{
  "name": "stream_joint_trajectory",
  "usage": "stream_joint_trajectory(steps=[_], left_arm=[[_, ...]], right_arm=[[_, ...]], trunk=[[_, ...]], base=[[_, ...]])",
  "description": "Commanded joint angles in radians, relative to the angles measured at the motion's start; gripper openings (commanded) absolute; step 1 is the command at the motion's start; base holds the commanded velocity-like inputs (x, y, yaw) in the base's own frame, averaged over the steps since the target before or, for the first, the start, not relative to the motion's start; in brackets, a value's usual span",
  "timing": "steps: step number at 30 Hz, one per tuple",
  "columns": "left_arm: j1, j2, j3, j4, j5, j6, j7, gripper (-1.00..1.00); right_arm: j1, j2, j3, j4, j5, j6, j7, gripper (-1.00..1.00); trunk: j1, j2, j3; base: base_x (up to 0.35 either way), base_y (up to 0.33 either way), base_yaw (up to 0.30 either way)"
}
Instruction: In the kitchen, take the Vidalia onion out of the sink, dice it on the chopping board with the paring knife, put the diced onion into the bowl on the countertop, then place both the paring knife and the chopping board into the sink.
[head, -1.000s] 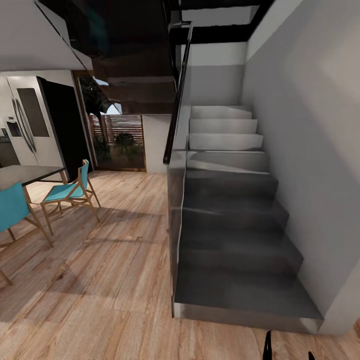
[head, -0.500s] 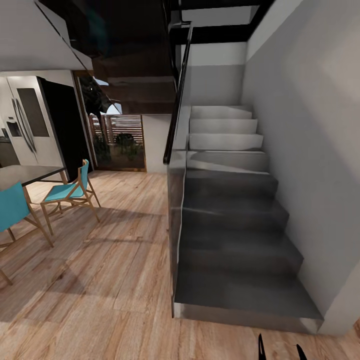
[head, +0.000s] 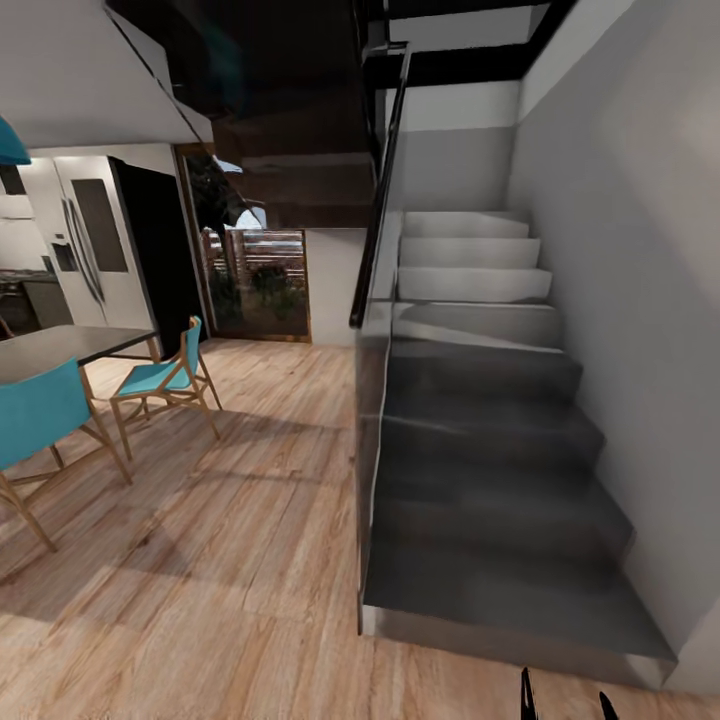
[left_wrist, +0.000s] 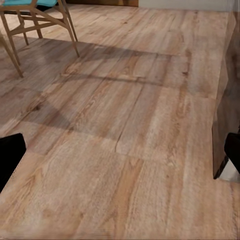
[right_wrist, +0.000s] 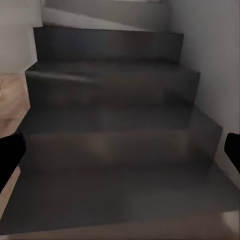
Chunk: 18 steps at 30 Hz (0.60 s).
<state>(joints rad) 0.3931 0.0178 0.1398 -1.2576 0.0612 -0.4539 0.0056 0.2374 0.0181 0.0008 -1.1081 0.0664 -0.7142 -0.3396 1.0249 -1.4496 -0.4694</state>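
Head view faces a dark staircase (head: 480, 450), wooden floor (head: 220, 560) and blue chairs (head: 160, 385); every step looks undone. Both tools, left (left_wrist: 120, 152) and right (right_wrist: 120, 150), are spread and empty.

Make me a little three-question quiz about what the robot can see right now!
1. True or false: the staircase has dark grey lower steps.
2. What colour are the chair seats? A) red B) turquoise C) black
3. Fill in: the floor is made of ____ planks.

Key:
1. True. The upper steps look paler.
2. B. They stand by a dark table.
3. Wooden. The left claw and right claw both look open, holding nothing.
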Motion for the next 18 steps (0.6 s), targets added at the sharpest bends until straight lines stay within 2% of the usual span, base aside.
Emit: stream_joint_trajectory(steps=[1, 18], left_arm=[[0.000, 0.001, -0.002, 0.000, 0.006, -0.002, 0.001, 1.00], [0.000, 0.001, -0.002, 0.000, 0.006, -0.002, 0.001, 1.00]], right_arm=[[0.000, 0.000, 0.000, -0.001, 0.007, 0.001, -0.011, 1.00], [0.000, 0.000, 0.002, 0.002, 0.008, 0.001, -0.017, 1.00]], trunk=[[0.000, 0.000, -0.001], [0.000, 0.000, -0.001]], base=[[0.000, 0.000, 0.279], [0.000, 0.000, 0.283]])
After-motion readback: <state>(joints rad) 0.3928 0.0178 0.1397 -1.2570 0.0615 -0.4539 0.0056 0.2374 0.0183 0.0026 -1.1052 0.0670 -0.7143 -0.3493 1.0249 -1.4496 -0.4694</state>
